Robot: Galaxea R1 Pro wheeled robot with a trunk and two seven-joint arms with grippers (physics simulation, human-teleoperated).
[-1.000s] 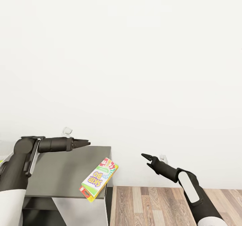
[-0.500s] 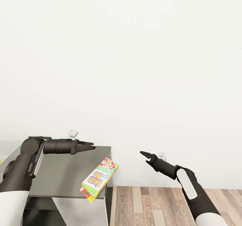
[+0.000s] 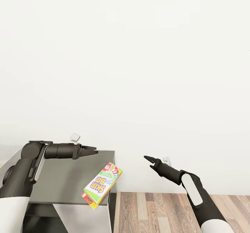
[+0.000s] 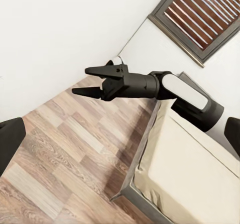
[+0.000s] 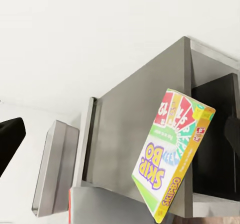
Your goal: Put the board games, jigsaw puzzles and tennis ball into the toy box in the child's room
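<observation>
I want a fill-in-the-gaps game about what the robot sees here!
1. The word printed on the colourful game box is SKIP-____.
2. The game box lies on a dark ____ surface, poking past its edge.
3. The floor is made of ____ planks.
4. The right tool has its fingers spread ____, holding nothing.

Missing words: BO; grey; wood; open

Right hand seen over floor and bed

The right hand (image 4: 89, 81) is seen with its two fingers parted, nothing between them, above the wood-plank floor (image 4: 60, 149). The bed (image 4: 185, 174), with beige mattress and grey frame, is shown beside it, beneath a slatted window (image 4: 200, 19).
</observation>
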